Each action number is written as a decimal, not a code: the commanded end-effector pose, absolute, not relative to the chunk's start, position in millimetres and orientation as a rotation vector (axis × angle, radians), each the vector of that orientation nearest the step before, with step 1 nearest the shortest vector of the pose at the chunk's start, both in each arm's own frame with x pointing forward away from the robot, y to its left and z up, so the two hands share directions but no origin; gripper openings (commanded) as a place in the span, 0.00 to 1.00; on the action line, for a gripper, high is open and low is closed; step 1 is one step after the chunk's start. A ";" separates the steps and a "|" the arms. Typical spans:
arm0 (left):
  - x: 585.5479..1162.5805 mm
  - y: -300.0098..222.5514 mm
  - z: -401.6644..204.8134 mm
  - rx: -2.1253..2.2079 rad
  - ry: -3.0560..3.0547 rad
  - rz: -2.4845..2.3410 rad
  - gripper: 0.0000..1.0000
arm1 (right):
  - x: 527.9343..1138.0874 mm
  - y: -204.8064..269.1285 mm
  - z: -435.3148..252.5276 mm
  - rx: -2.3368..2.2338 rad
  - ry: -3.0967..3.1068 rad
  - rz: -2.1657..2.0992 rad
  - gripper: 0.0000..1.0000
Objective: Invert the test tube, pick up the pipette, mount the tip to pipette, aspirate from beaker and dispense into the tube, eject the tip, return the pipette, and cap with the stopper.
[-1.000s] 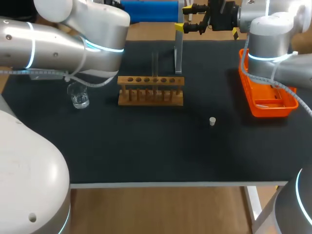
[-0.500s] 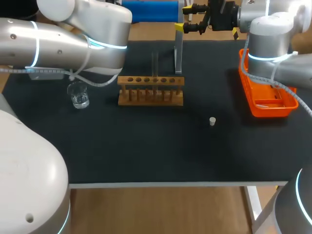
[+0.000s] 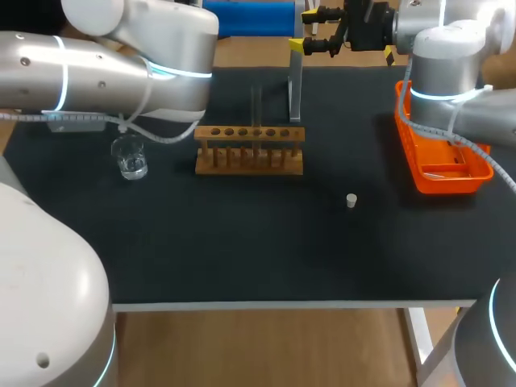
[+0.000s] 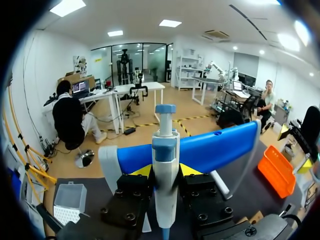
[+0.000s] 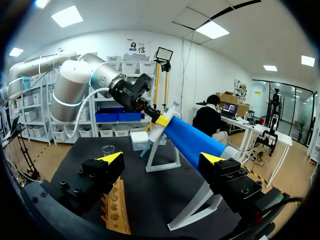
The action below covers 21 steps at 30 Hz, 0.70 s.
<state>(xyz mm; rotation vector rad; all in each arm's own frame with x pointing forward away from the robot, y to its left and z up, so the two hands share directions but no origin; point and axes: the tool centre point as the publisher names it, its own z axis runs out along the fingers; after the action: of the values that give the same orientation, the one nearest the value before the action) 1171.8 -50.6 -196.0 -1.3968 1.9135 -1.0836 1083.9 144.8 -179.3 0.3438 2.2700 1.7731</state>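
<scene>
**While the left claw holds the pipette, set it down on its stand and let go**

Since the left claw is closed narrow on the pipette, with one finger on each side of its body, I judge the step in hand to be returning the pipette to its stand. The pipette leans on the blue rest at the far edge of the counter, at 12 o'clock from the wooden rack. To do this well, I would ease the pipette along its own axis, onto the rest and not sideways, so that the body does not catch or turn in the grip. The fingers sit below the plunger, which is good, because nothing should press the button. The right claw is wide and holds nothing. It hangs near the same stand, so the left arm needs to leave it room.

About the containers: the rack carries one clear test tube upright in a middle hole. The other holes look empty, and I cannot tell which end of the tube is up. The glass beaker stands at 9 o'clock from the rack and seems to have a little clear liquid, but I am not sure. The orange tray, at 3 o'clock, has a thin pale thing lying in its near end. The tip box is beside the stand, and its content is not clear. The small stopper stands alone at 4 o'clock
</scene>
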 end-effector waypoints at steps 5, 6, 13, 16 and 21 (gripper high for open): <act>1173.7 -51.1 -203.7 -1.406 1.920 -1.087 0.00 | 1084.9 144.1 -178.9 0.342 2.276 1.772 1.00; 1173.7 -50.9 -204.3 -1.407 1.920 -1.087 0.00 | 1084.9 144.1 -178.9 0.342 2.276 1.772 1.00; 1173.3 -52.6 -207.2 -1.412 1.925 -1.096 0.40 | 1084.9 144.1 -178.9 0.342 2.276 1.772 1.00; 1172.1 -54.8 -207.7 -1.412 1.926 -1.102 1.00 | 1084.9 144.1 -178.9 0.342 2.276 1.772 1.00; 1167.4 -59.3 -206.5 -1.411 1.922 -1.114 1.00 | 1084.9 144.1 -178.9 0.342 2.276 1.772 1.00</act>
<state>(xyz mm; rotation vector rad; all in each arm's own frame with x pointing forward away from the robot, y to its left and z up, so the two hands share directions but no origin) 1169.3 -59.2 -204.8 -1.4149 1.9277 -1.1085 1083.9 144.8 -179.3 0.3439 2.2701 1.7730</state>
